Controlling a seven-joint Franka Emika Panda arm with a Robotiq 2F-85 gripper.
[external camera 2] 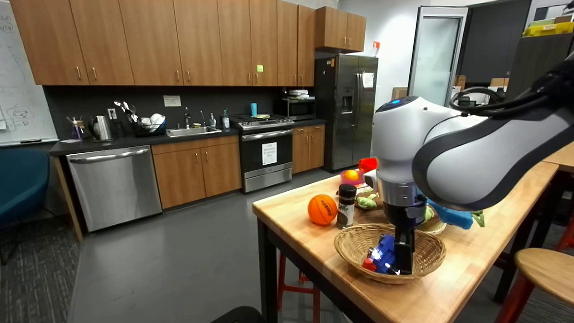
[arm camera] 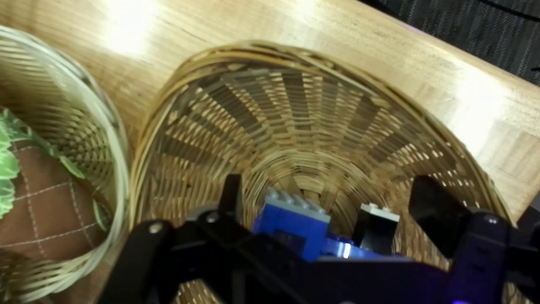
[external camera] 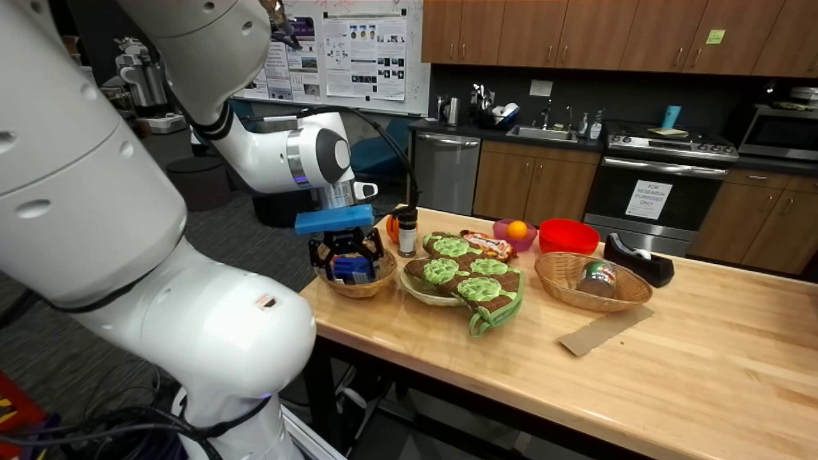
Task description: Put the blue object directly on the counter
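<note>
Both exterior views face the kitchen sink (external camera: 540, 137): at two o'clock in an exterior view close beside the Franka arm (external camera: 211, 326), at ten in an exterior view with the butcher-block countertop (external camera 2: 471, 251) at four. Wrist view: near, aimed down into wicker basket (arm camera: 270, 126); all three share it.

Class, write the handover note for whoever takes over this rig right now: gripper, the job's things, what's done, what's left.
Gripper: open, down inside the wicker basket, jaws apart either side of the blue object, gaps showing in the wrist view.
Things: blue object lies in the basket, which stands on the counter. A small red item shows against it; attached or loose, I can't tell.
Done: gripper placed around the object, no grip yet.
Left: probably close, lift clear of the basket, set the object directly on the counter, release.
</note>
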